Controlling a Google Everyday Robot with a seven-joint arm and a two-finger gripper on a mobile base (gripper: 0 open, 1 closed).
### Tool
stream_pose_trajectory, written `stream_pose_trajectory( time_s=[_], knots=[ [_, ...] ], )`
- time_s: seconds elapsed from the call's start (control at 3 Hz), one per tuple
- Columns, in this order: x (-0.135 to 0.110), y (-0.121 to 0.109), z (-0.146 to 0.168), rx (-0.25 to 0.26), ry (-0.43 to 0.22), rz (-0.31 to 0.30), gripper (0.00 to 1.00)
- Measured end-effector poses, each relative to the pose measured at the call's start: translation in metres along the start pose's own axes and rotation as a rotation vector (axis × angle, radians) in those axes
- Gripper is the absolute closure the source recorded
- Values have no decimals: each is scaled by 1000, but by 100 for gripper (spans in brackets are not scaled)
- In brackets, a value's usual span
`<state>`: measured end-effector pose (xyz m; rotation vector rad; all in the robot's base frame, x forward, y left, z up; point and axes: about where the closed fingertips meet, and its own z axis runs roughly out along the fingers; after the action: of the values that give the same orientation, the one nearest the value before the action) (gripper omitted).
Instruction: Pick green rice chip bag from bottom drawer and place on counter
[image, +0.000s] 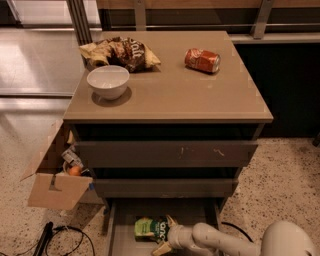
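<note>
The green rice chip bag lies in the pulled-out bottom drawer, left of its middle. My gripper reaches into the drawer from the lower right, at the bag's right end. It is open, with one fingertip at the bag's far edge and the other at its near edge. The white arm trails off to the lower right. The counter is the tan top of the cabinet above.
On the counter are a white bowl, a brown-and-cream chip bag and a red soda can lying on its side. An open cardboard box stands left of the cabinet. Black cables lie on the floor.
</note>
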<state>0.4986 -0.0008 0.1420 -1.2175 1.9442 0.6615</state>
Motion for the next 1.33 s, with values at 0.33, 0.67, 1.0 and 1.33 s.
stream_pose_trajectory(
  time_s=[0.33, 0.67, 1.0, 1.33],
  knots=[
    [3, 0, 2, -1, 6, 0, 12],
    [3, 0, 2, -1, 6, 0, 35],
    [3, 0, 2, -1, 6, 0, 58],
    [3, 0, 2, -1, 6, 0, 82]
  ],
)
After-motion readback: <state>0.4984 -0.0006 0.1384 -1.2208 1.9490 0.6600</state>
